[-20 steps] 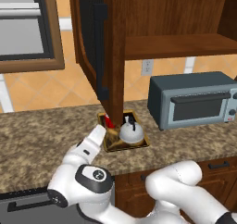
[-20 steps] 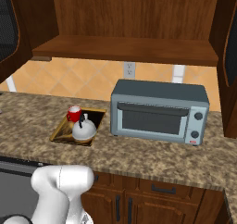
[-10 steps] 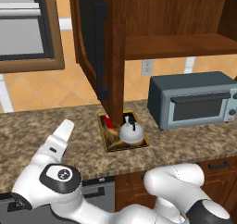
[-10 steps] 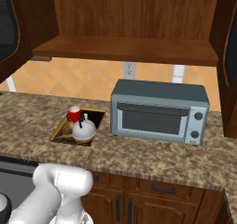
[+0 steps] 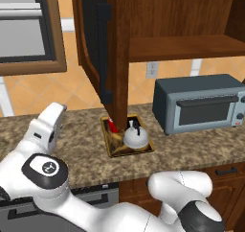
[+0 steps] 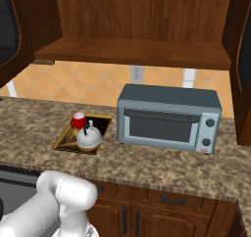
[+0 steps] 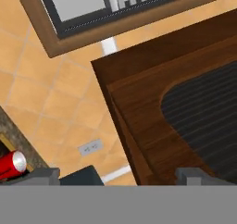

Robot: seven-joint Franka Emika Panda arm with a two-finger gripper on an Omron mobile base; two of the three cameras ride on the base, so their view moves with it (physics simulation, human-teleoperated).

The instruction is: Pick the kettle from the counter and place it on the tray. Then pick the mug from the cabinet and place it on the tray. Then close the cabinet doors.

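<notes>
Since a second ago my arm has swung left, away from the tray [image 5: 143, 148], and now sits low at the left of the left base view; kettle and mug have stayed put. The claw [image 7: 118, 174] is released, its two dark tips spread wide with nothing between them.

The squat silver-white kettle [image 5: 135, 135], smooth and domed under a black arched handle, stands on the gold-rimmed tray, which lies flat on the speckled granite counter [image 5: 201, 145]. The red cylindrical mug [image 6: 78, 120] stands on the tray just behind the kettle.

The left cabinet door [image 5: 103, 53] hangs open, reddish-brown wood with a long black bar handle [image 5: 103, 49]. In the left base view its edge hides most of the mug; the right base view shows the mug whole, plus the boxy grey toaster oven [image 6: 169, 117] beside the tray and the bare wooden shelf [image 6: 132, 52] above. The hand view looks up close at the door's dark ribbed arched panel [image 7: 203, 102], with the tiled wall [image 7: 55, 107] and window frame [image 7: 120, 24] beyond.
</notes>
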